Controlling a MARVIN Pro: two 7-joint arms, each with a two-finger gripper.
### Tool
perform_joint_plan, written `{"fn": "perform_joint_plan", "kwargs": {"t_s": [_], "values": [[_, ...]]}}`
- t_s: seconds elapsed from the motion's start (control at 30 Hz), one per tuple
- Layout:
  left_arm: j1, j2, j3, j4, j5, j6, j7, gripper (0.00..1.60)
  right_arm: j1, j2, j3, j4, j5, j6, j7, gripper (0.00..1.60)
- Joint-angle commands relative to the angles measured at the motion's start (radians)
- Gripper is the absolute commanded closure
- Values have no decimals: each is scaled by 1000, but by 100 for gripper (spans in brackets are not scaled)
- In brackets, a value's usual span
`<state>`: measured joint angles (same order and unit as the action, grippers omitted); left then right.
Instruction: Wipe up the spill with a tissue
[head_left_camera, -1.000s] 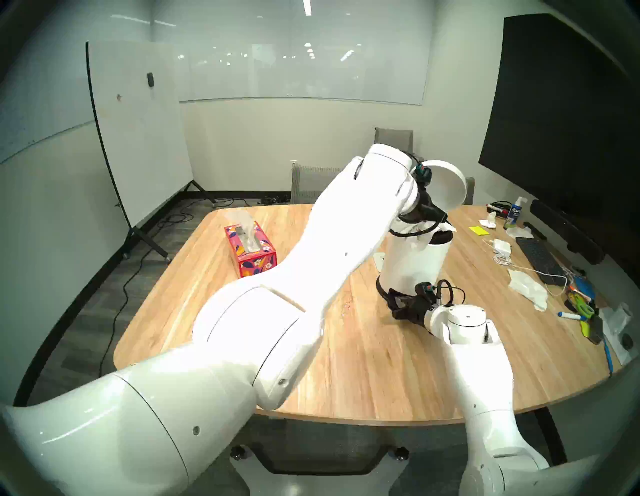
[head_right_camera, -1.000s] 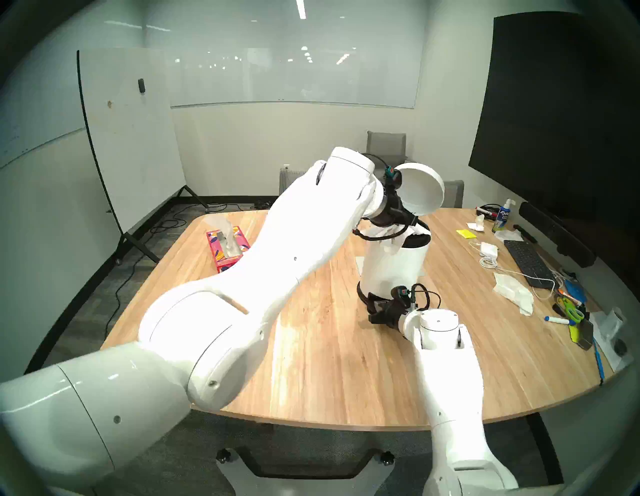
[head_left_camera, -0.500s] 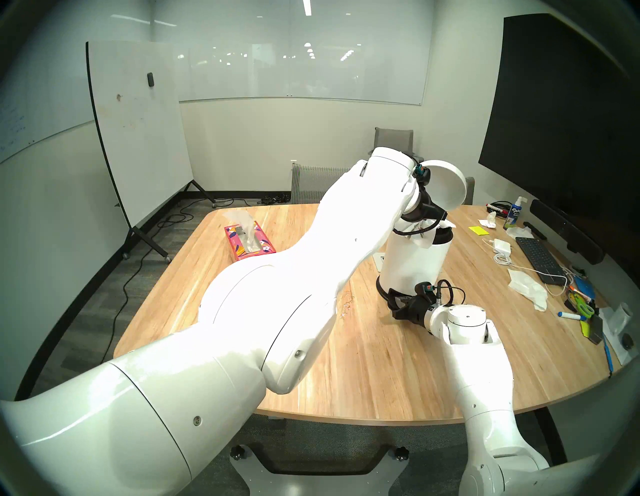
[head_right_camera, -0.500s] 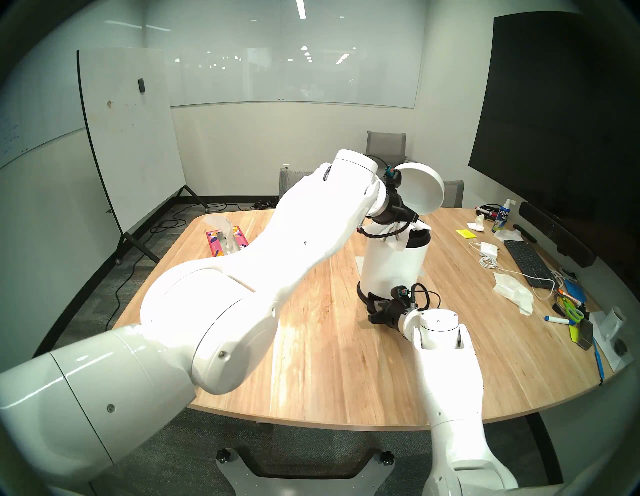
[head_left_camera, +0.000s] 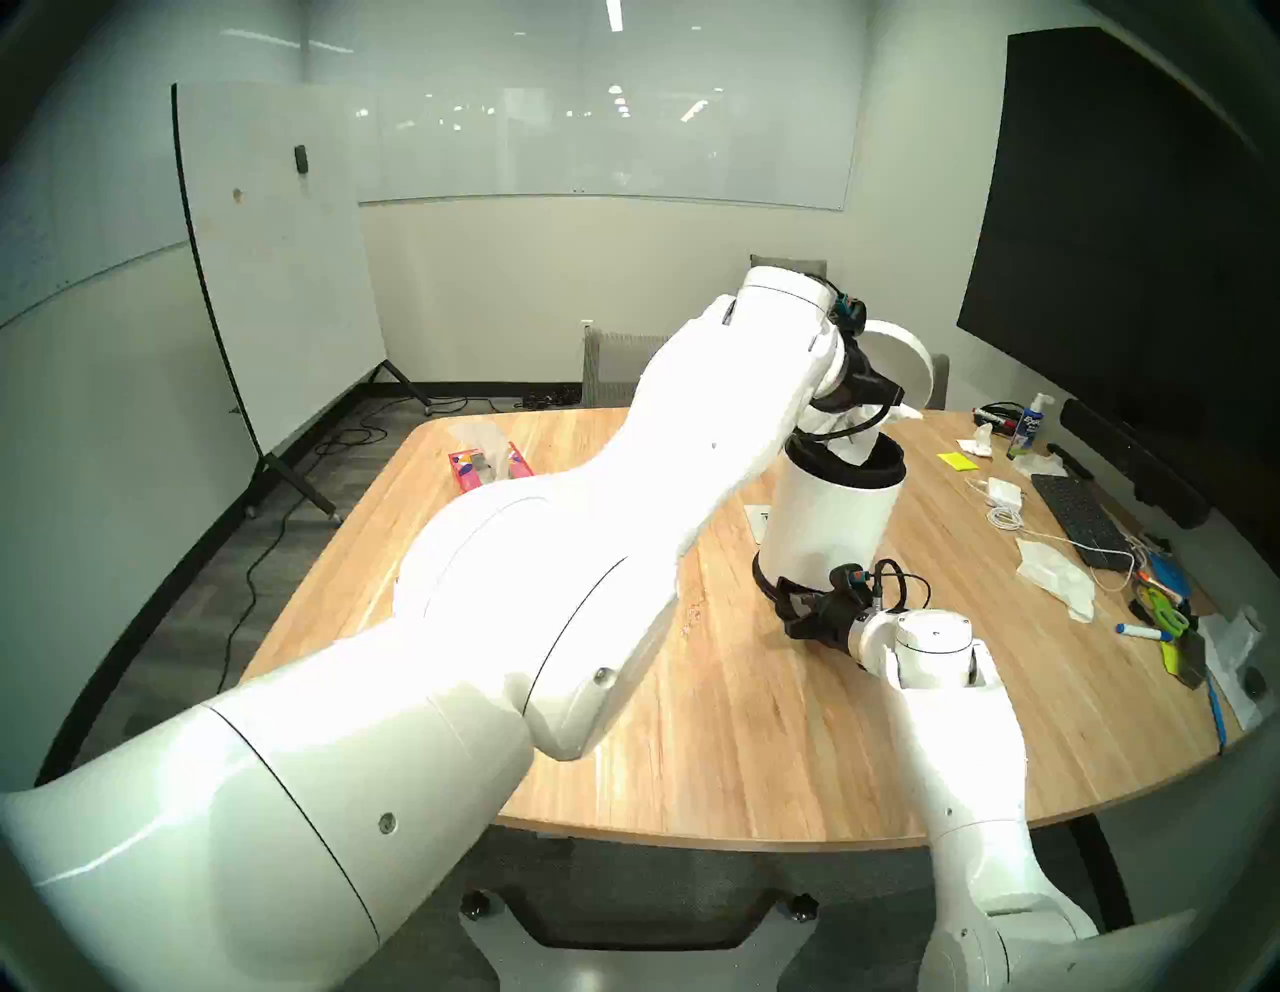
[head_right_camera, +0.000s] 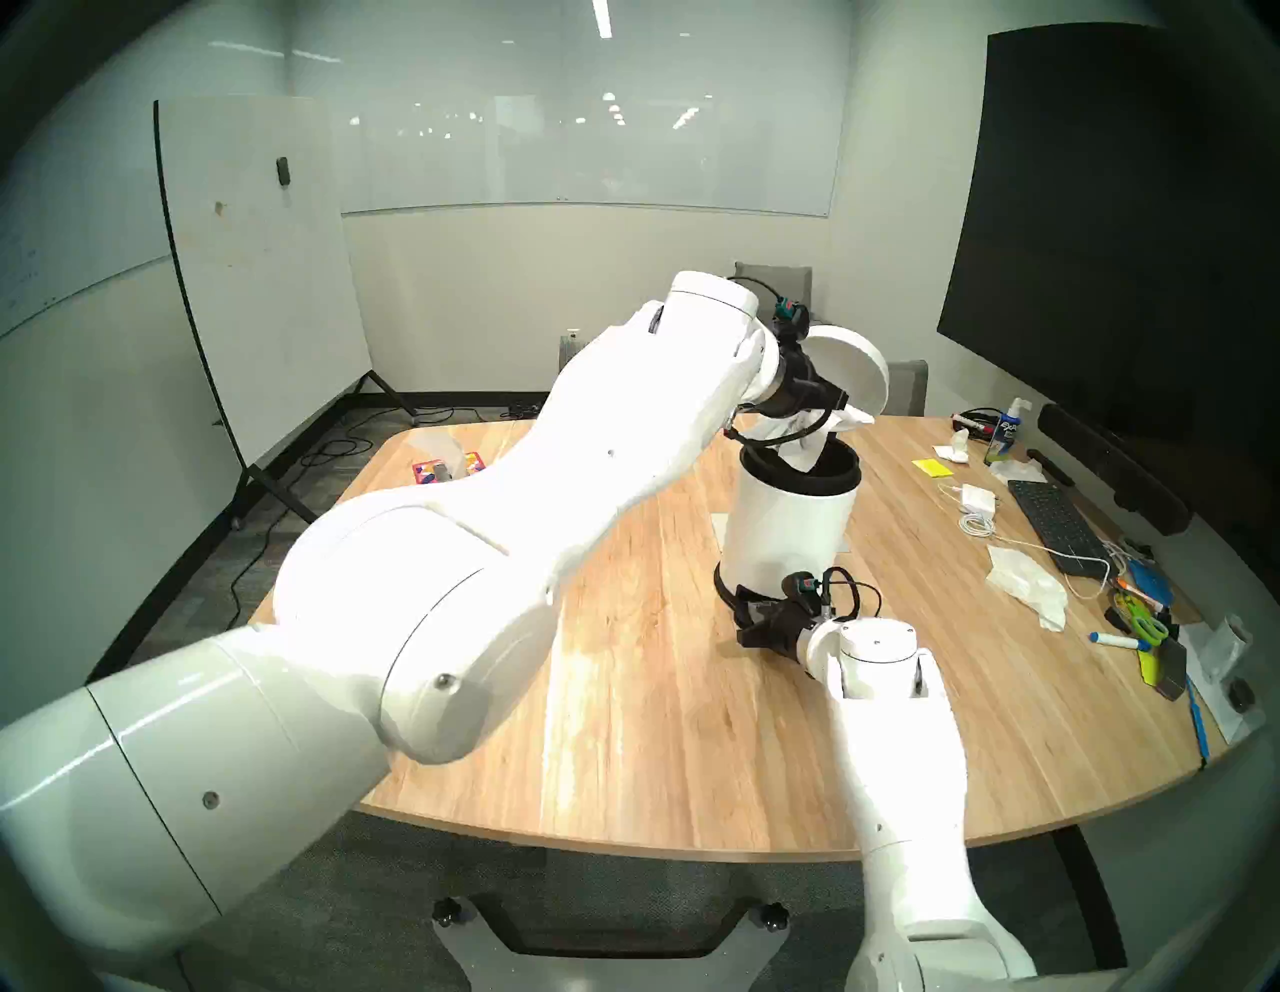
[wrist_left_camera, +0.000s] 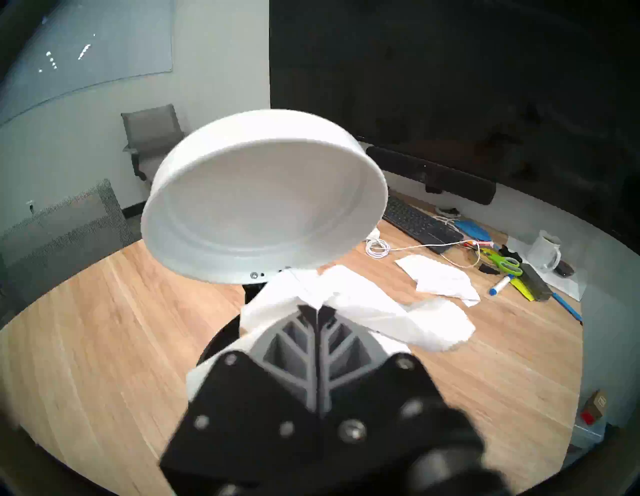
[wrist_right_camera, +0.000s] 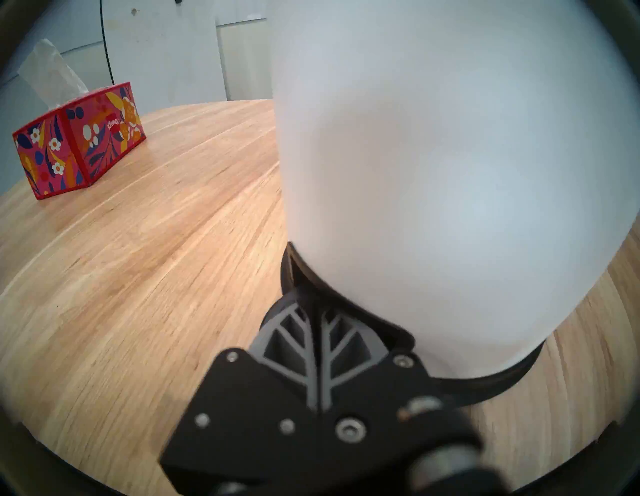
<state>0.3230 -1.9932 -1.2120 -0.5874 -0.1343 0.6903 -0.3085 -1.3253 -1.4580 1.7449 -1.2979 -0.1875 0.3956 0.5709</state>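
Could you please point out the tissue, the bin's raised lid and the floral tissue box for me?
tissue (wrist_left_camera: 398, 313): left wrist view, on its crumpled middle.
bin's raised lid (wrist_left_camera: 263, 211): left wrist view, on its hollow underside.
floral tissue box (wrist_right_camera: 104, 138): right wrist view, on its patterned side.

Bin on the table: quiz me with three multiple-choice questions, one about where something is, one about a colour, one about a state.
1. Where is the tissue? A) above the open bin B) lying on the keyboard C) back in its box
2. What colour is the tissue box? A) plain blue B) red with flowers C) green
3. How is the bin's lid? A) shut B) lying on the table C) raised open
Answers: 1 A, it hangs over the bin's mouth; 2 B, a red floral print shows; 3 C, it stands tilted up behind the mouth.
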Motion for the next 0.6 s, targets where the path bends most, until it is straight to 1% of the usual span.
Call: {"fn": "perform_joint_plan", "kwargs": {"t_s": [0.0,0.17,0.33,0.57], "values": [[-27,-14,34,-13,-62,-53,17,160,-24,1,-3,27,-6,13,1,160],[-20,-14,62,-1,-101,-86,41,160,-24,1,-3,27,-6,13,1,160],[-22,-14,101,36,-154,-138,83,160,-23,2,-3,28,-6,13,1,160],[-51,-14,115,113,-199,-183,126,160,-23,2,-3,28,-6,13,1,160]]}}
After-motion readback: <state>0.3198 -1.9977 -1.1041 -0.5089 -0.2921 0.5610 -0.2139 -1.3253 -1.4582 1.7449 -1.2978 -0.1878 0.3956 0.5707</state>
